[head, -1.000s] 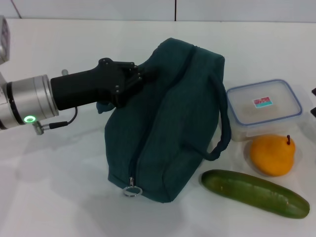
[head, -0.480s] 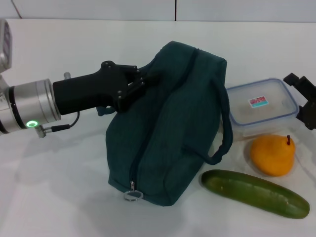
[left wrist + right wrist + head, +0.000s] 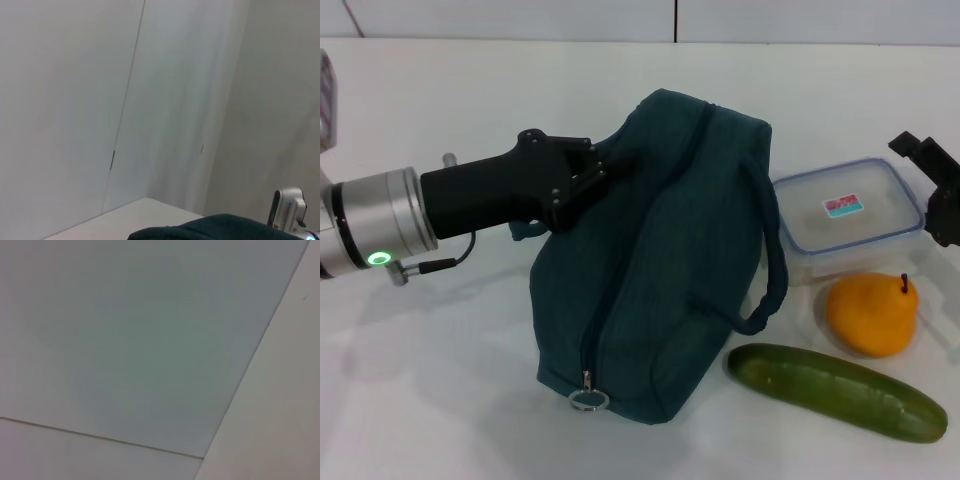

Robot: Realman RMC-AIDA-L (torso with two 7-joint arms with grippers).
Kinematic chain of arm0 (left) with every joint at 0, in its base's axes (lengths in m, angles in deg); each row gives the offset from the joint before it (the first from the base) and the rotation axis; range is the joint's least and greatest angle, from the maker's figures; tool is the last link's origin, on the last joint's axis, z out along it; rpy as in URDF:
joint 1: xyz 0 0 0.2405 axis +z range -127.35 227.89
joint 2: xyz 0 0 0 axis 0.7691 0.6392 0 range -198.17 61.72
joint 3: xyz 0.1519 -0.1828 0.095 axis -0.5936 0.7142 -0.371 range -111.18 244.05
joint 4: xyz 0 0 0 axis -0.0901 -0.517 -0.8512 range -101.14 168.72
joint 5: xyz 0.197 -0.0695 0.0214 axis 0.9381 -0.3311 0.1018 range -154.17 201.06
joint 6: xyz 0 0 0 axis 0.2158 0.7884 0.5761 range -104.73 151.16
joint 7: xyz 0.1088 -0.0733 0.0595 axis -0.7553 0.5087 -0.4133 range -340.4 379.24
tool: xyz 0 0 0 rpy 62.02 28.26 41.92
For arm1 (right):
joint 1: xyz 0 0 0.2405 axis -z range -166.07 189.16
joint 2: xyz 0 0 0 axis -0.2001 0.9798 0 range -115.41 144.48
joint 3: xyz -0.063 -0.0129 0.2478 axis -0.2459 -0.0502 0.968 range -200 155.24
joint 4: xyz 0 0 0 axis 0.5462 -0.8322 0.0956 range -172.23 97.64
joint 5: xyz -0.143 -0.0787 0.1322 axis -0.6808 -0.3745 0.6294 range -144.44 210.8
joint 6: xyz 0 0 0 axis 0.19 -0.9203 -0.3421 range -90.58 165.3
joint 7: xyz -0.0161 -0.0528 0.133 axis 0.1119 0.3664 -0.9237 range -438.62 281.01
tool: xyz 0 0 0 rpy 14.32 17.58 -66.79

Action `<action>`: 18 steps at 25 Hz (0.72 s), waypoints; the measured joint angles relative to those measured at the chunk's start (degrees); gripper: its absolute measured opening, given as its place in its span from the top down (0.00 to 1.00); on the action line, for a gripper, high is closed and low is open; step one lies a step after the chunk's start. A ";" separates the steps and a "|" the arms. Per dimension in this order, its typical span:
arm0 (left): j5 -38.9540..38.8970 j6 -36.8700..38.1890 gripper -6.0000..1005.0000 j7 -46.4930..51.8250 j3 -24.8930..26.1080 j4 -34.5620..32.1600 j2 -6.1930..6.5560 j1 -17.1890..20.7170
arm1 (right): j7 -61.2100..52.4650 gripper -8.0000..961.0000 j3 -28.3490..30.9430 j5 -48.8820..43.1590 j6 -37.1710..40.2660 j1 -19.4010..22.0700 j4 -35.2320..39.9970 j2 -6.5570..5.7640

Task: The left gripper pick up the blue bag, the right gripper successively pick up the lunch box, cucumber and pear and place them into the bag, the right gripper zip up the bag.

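From my remote station, I am watching the left gripper (image 3: 588, 170) pressing its black fingers into the upper left side of the blue bag (image 3: 655, 260), clamped on a fold of the fabric there. Its silver arm (image 3: 370, 225) is reaching in from the left edge of the head view, a green light glowing on the cylinder. The bag is sitting on the white table (image 3: 440, 400), leaning to the right, with its zipper (image 3: 595, 320) running down the near face and closed all the way to the metal ring pull (image 3: 587, 401) hanging at the bottom front corner. One rope handle (image 3: 772, 265) is looping down the bag's right side.

The right gripper (image 3: 935, 190) is showing only partly at the right edge of the head view, hovering beside the far right corner of the lunch box (image 3: 848, 218); its fingers are standing wide open. The lunch box is resting on the table just right of the bag, lid on, sticker facing up. The pear (image 3: 872, 314) is lying just in front of the box, and the cucumber (image 3: 835, 391) is lying in front of the pear, slanting across the near right of the table. In the left wrist view a sliver of the bag's fabric (image 3: 215, 229) is showing against a pale wall (image 3: 100, 100).
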 joint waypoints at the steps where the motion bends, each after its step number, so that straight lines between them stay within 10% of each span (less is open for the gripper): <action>1: 0.00 0.00 0.95 0.00 0.00 0.00 0.00 0.01 | -0.01 0.08 0.00 0.00 -0.11 -0.12 0.00 0.00; 18: -0.43 -0.25 0.95 -0.01 0.00 0.02 -0.01 -0.03 | 3.72 0.30 -0.07 -0.07 -1.57 0.02 -0.19 0.17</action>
